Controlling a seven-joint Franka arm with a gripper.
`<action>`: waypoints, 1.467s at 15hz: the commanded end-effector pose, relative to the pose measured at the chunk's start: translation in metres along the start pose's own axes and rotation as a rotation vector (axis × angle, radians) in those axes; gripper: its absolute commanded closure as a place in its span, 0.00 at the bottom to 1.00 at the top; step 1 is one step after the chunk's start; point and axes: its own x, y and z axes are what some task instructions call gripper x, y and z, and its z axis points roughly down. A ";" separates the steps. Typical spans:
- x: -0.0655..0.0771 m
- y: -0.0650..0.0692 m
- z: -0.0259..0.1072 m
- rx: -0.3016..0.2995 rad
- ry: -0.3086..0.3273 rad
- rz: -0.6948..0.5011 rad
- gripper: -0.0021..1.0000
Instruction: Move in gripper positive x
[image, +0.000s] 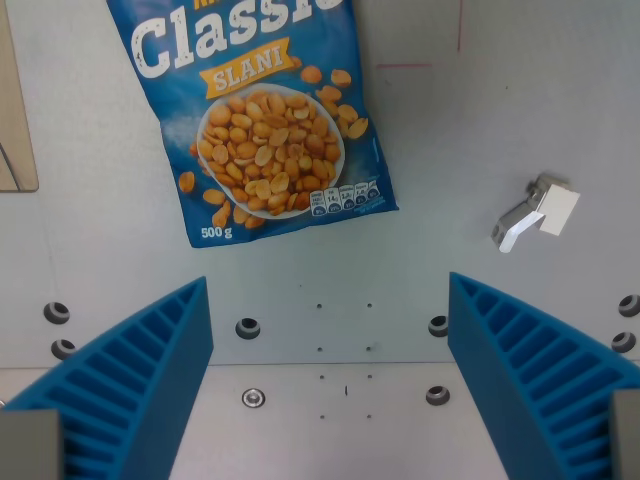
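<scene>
Gripper (328, 375) spread wide over the grey counter (450, 180), holding nothing, blue ribbed fingers (140, 375) at the lower corners of the wrist view. Ahead of the fingers, toward the wrist view's left: blue peanut bag (262, 120) lying flat, well apart. Ahead and to the wrist view's right: small white clip (535, 210).
</scene>
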 end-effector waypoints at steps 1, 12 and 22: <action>0.005 0.000 -0.003 0.000 0.007 0.000 0.00; 0.060 0.000 -0.004 0.000 0.007 0.000 0.00; 0.110 0.000 -0.004 0.000 0.007 0.000 0.00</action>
